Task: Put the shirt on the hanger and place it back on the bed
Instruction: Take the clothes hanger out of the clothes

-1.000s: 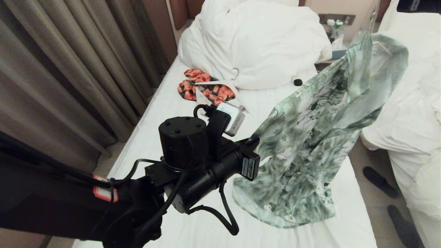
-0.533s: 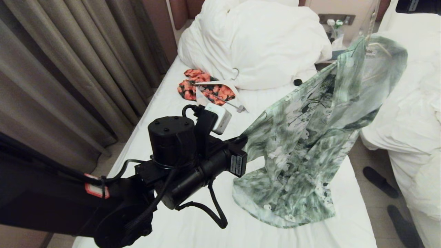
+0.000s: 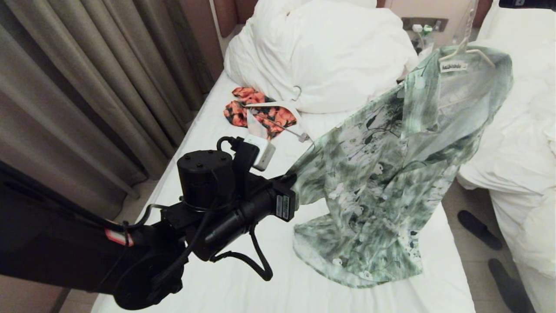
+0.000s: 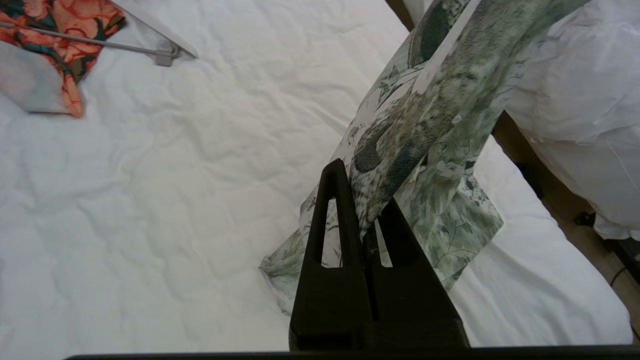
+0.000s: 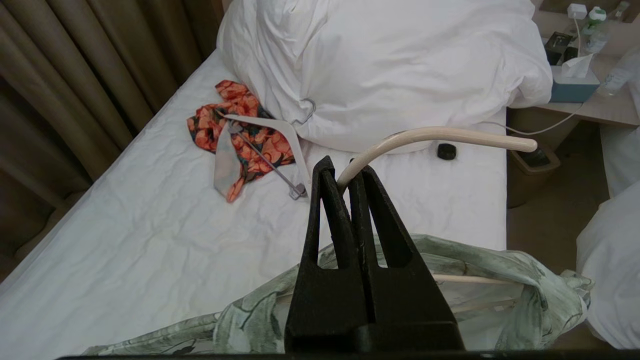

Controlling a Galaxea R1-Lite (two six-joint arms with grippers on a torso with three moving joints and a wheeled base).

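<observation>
While left jaws (image 4: 367, 200) pinch shirt (image 3: 382, 174), right jaws (image 5: 345, 187) clamp hanger (image 5: 430, 137).

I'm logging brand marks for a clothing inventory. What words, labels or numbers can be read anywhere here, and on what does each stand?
White neck label inside the shirt collar: one line of dark print, too blurred to read.
White sticker on the left arm's wrist: fine print or a code, too small to read.
Red-edged tag further back on that arm: nothing legible.
Nothing else carries any writing.
</observation>
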